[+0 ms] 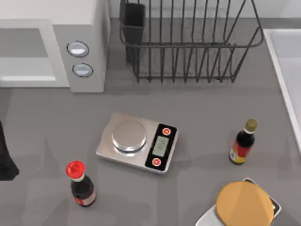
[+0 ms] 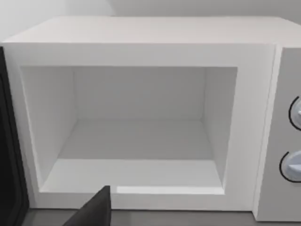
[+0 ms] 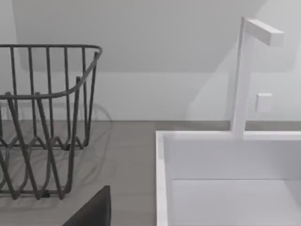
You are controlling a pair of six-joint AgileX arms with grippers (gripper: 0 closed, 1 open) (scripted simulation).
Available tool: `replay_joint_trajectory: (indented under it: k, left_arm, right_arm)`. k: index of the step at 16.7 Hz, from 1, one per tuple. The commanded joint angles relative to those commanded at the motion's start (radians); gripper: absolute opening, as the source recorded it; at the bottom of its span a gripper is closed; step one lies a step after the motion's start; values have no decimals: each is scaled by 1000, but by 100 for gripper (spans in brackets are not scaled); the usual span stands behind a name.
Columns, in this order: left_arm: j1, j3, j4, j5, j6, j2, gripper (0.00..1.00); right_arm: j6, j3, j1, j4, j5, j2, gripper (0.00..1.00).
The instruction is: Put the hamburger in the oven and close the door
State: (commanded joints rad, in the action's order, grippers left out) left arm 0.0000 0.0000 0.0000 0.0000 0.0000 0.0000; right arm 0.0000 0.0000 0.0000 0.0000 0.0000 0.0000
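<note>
Right up against the left wrist camera is a dark wedge of the left end effector (image 2: 94, 213), and honestly I can't tell whether it's spread or pressed together. It sits squarely facing the oven (image 2: 141, 47), I'd guess because that arm has door duty.

Oven is at the table's (image 1: 197, 103) far left corner, knobs (image 1: 78, 48) on its side panel. Its pale inside is bare, so the hamburger isn't in yet by my read, and that whole step is undone. A dark strip (image 2: 9, 141) beside the opening is probably the swung-out door, but I can't say for sure.

Right end effector (image 3: 94, 213) is the same story: just a dark wedge, can't tell its state. It faces the dish rack (image 3: 47, 117) and the white sink (image 3: 162, 179) with its faucet (image 3: 242, 75), so it looks idle.

Other stuff on the table: a kitchen scale (image 1: 137, 142) in the middle, a red-capped sauce bottle (image 1: 81, 184) near the left, a gold-capped bottle (image 1: 243, 142) near the right, and a big flat tan disc (image 1: 244, 205) on a white base at the near right edge.
</note>
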Motion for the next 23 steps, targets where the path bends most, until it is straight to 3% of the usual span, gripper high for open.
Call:
replay_joint_trajectory:
  k: [4,7,18,23]
  left_arm:
    - [11,28,-24,0,32,32,100]
    - [52,127,-110,0,157,160,100]
    - [295,700,-672,-3,958,1155,100]
    - [383,923,-874,-1,1253,1495,100]
  right_arm:
    - [0,0,0,0,0,0,100]
    - [0,0,0,0,0,0,100]
    - [0,0,0,0,0,0,100]
    - [0,0,0,0,0,0,100]
